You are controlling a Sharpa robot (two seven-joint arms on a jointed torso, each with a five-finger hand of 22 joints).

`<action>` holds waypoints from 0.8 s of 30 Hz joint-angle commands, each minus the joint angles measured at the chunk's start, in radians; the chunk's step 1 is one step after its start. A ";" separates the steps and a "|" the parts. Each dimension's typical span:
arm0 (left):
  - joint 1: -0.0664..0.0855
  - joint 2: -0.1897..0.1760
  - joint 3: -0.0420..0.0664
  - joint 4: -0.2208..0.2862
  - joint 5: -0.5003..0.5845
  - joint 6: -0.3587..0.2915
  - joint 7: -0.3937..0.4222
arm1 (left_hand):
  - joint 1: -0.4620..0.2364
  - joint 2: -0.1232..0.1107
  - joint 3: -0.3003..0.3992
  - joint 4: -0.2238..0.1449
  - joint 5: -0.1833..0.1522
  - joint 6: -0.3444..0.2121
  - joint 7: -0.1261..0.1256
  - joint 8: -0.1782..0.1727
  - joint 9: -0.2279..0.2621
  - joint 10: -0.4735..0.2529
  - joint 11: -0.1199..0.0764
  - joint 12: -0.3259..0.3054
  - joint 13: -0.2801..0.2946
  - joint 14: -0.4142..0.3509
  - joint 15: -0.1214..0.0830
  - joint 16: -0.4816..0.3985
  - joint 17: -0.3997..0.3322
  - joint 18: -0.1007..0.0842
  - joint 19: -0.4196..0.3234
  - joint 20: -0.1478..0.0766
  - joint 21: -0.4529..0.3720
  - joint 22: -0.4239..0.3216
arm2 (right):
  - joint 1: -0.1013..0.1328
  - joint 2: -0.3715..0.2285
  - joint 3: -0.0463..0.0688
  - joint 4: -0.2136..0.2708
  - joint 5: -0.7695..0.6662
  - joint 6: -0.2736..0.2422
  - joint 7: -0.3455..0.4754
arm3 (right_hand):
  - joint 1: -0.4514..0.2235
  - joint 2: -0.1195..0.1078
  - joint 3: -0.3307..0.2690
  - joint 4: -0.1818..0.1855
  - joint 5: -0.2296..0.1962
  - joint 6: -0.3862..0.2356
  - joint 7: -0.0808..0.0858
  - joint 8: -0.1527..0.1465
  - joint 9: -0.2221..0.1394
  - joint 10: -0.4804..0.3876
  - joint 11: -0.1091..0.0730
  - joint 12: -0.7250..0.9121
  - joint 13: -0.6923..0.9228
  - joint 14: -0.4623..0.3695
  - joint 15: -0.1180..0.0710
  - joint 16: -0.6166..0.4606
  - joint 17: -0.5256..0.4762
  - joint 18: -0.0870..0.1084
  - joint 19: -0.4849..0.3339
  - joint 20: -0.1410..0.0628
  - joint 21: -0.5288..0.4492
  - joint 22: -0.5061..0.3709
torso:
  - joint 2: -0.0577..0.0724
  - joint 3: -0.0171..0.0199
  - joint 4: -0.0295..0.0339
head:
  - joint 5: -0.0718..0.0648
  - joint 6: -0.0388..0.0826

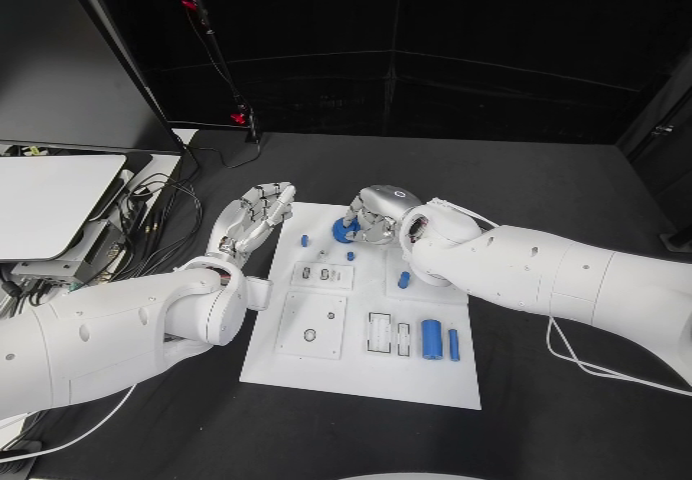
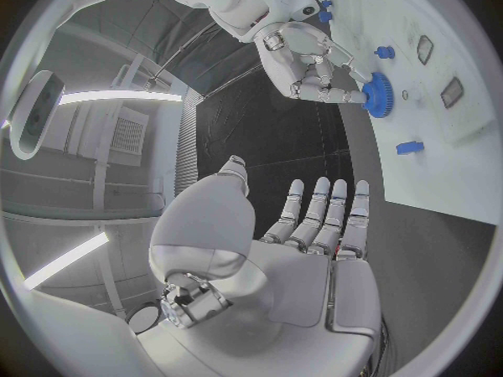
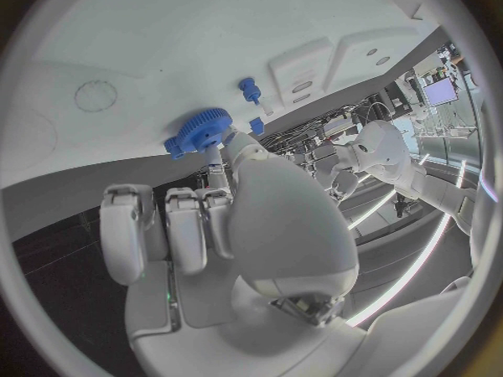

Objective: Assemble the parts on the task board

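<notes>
Where the head camera looks down on the black table, the white task board lies in the middle, and the right hand sits over its far edge with its fingers closed round a blue gear held just above or against the board; which of the two cannot be told from here. The left hand hovers at the board's far left corner, its fingers straight and apart, holding nothing. On the board lie small blue pegs near the far end, a short blue piece beside the right forearm, and a thick blue cylinder with a thinner blue rod just beside it near the front. Seen from the left wrist, the left hand shows an open palm with fingers extended side by side, nothing in them, while across the dark table the right hand pinches the toothed blue gear at the task board's edge, with blue pegs standing nearby. From the right wrist, the right hand has its fingers closed on the blue gear, which lies against or very near the task board; a blue peg stands just beyond it.
</notes>
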 commanded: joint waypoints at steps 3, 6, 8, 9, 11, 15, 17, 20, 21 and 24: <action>0.001 0.001 0.001 0.001 -0.006 0.009 0.259 | 0.012 0.002 -0.008 0.001 0.007 0.004 0.161 0.005 -0.002 0.004 0.001 0.007 -0.002 -0.005 0.005 0.007 -0.002 0.009 -0.009 0.001 0.003 0.001 | 0.002 0.008 0.000 -0.005 -0.026 0.067 -0.071 | -0.004 0.008 0.000 0.004 0.004 -0.004 0.006 -0.009 -0.003 0.106 0.008 0.003 0.263 0.108 0.007 0.003 0.263 0.006 0.069 0.006 -0.004 0.232 | 0.000 0.0005 0.0005 | -0.002 0.001; 0.001 0.001 0.001 0.001 -0.006 0.009 0.259 | 0.013 0.003 -0.009 0.001 0.008 0.004 0.161 0.005 -0.002 0.004 0.001 0.007 -0.002 -0.005 0.005 0.007 -0.003 0.009 -0.011 0.001 0.003 0.001 | 0.002 0.009 0.000 -0.002 -0.029 0.080 -0.081 | -0.004 0.009 0.000 0.004 0.004 -0.004 0.006 -0.009 -0.003 0.106 0.009 0.003 0.263 0.108 0.008 0.003 0.263 0.006 0.068 0.006 -0.005 0.232 | 0.000 0.0004 0.0004 | -0.002 0.001; 0.001 0.001 0.001 0.001 -0.006 0.009 0.259 | 0.013 0.003 -0.009 0.001 0.008 0.004 0.161 0.005 -0.002 0.004 0.001 0.007 -0.002 -0.005 0.005 0.007 -0.003 0.009 -0.011 0.001 0.003 0.001 | 0.002 0.008 0.000 0.001 -0.030 0.084 -0.084 | -0.004 0.009 0.000 0.004 0.004 -0.005 0.006 -0.010 -0.003 0.106 0.009 0.003 0.263 0.108 0.008 0.003 0.263 0.006 0.068 0.006 -0.005 0.232 | 0.000 0.0004 -0.0001 | -0.001 0.000; 0.001 0.001 0.001 0.001 -0.006 0.009 0.259 | 0.013 0.003 -0.009 0.001 0.008 0.004 0.161 0.005 -0.002 0.004 0.001 0.007 -0.002 -0.005 0.005 0.007 -0.003 0.009 -0.011 0.001 0.003 0.001 | 0.002 0.007 0.000 0.003 -0.030 0.084 -0.084 | -0.004 0.009 0.000 0.004 0.004 -0.005 0.007 -0.010 -0.003 0.106 0.009 0.003 0.263 0.108 0.008 0.003 0.263 0.006 0.068 0.006 -0.005 0.231 | 0.000 0.0004 -0.0001 | -0.001 0.000; 0.001 0.001 0.001 0.001 -0.006 0.009 0.259 | 0.013 0.003 -0.009 0.001 0.008 0.004 0.161 0.005 -0.002 0.004 0.001 0.007 -0.002 -0.005 0.005 0.007 -0.003 0.009 -0.011 0.001 0.003 0.001 | 0.002 0.006 0.000 0.005 -0.031 0.084 -0.085 | -0.004 0.009 0.000 0.004 0.004 -0.005 0.007 -0.010 -0.004 0.106 0.009 0.003 0.263 0.108 0.008 0.003 0.263 0.006 0.068 0.006 -0.005 0.232 | 0.000 0.0001 -0.0012 | 0.000 0.000; 0.001 0.001 0.001 0.001 -0.006 0.010 0.258 | 0.013 0.003 -0.009 0.001 0.008 0.004 0.161 0.005 -0.002 0.004 0.001 0.007 -0.002 -0.005 0.005 0.007 -0.003 0.009 -0.011 0.001 0.003 0.001 | 0.002 0.004 0.000 0.012 -0.031 0.071 -0.078 | -0.003 0.009 0.000 0.003 0.004 -0.007 0.009 -0.013 -0.005 0.106 0.010 0.003 0.263 0.108 0.009 0.003 0.263 0.006 0.068 0.007 -0.005 0.232 | 0.000 0.0005 -0.0005 | -0.002 0.000; 0.001 0.002 0.001 0.000 -0.006 0.010 0.258 | 0.013 0.003 -0.009 0.001 0.009 0.004 0.161 0.005 -0.002 0.004 0.001 0.007 -0.002 -0.005 0.005 0.008 -0.003 0.009 -0.011 0.001 0.003 0.001 | 0.002 0.001 0.000 0.016 -0.031 0.052 -0.068 | -0.003 0.009 0.000 0.003 0.005 -0.007 0.010 -0.014 -0.005 0.106 0.011 0.003 0.263 0.108 0.009 0.003 0.263 0.005 0.070 0.007 -0.003 0.233 | 0.000 0.0007 -0.0002 | -0.002 0.000; 0.001 0.002 0.001 0.000 -0.006 0.010 0.258 | 0.015 0.004 -0.010 0.001 0.011 0.004 0.161 0.005 -0.003 0.004 0.001 0.008 -0.003 -0.006 0.005 0.008 -0.004 0.009 -0.011 0.001 0.004 0.001 | 0.002 -0.003 0.000 0.022 -0.031 0.008 -0.042 | 0.000 0.008 0.001 0.000 0.005 -0.008 0.010 -0.016 -0.007 0.106 0.012 0.003 0.263 0.108 0.010 0.003 0.263 0.004 0.074 0.008 0.000 0.236 | 0.000 0.0010 -0.0001 | -0.002 0.001; 0.001 0.002 0.001 0.000 -0.006 0.010 0.258 | 0.015 0.004 -0.010 0.001 0.012 0.004 0.161 0.006 -0.004 0.004 0.001 0.008 -0.003 -0.006 0.005 0.009 -0.004 0.009 -0.012 0.001 0.004 0.001 | 0.001 -0.006 0.000 0.023 -0.031 -0.015 -0.028 | 0.001 0.008 0.002 -0.001 0.005 -0.008 0.010 -0.017 -0.007 0.106 0.012 0.003 0.263 0.108 0.010 0.003 0.263 0.003 0.075 0.008 0.001 0.237 | 0.000 0.0008 0.0000 | -0.002 0.002; 0.001 0.001 0.001 0.000 -0.006 0.010 0.258 | 0.015 0.004 -0.010 0.001 0.012 0.004 0.161 0.006 -0.004 0.004 0.001 0.008 -0.003 -0.006 0.005 0.009 -0.004 0.009 -0.012 0.001 0.004 0.001 | 0.000 -0.011 0.000 0.026 -0.030 -0.076 0.008 | 0.003 0.006 0.002 -0.003 0.005 -0.008 0.010 -0.019 -0.008 0.106 0.012 0.003 0.263 0.108 0.011 0.003 0.263 0.001 0.081 0.009 0.006 0.242 | 0.000 0.0003 -0.0007 | -0.002 0.002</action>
